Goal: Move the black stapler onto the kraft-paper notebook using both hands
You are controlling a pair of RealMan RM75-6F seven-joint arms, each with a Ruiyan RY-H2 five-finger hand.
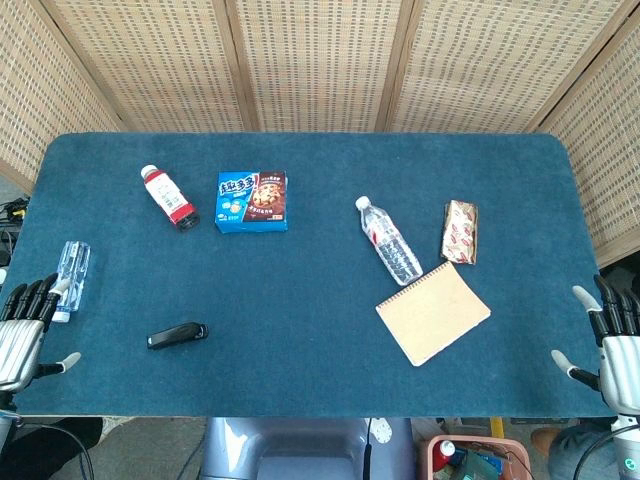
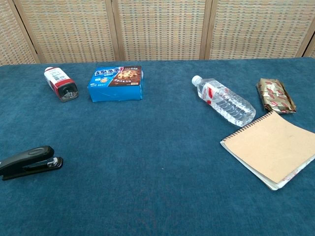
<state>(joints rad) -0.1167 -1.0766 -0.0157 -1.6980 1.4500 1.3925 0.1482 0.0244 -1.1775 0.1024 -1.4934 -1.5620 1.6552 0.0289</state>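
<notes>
Woven rattan screens (image 1: 320,60) stand behind a table (image 1: 300,290) covered in dark blue, slightly fuzzy cloth with rounded far corners. Near the left front of it lies the black stapler (image 1: 177,335), a slim, glossy plastic wedge resting flat; its long axis runs left to right, tilted a little so the right end sits slightly farther away, and in the chest view its mouth opens toward the right. Well apart to the right lies the kraft-paper notebook (image 1: 433,312), a matte tan rectangle turned at an angle, its wire spiral along the far-left edge. Bare cloth stretches between the two and along the near edge.

Just beyond the notebook a clear ribbed water bottle (image 1: 389,241) lies on its side, beside a shiny foil snack pack (image 1: 460,232). Farther left sit a blue cookie box (image 1: 252,201) and a red-labelled bottle (image 1: 168,197) on its side; a clear plastic bottle lies near the left edge.

The left hand (image 1: 25,330) hovers off the table's left edge, fingers spread, holding nothing. The right hand (image 1: 610,340) does likewise off the right edge.
</notes>
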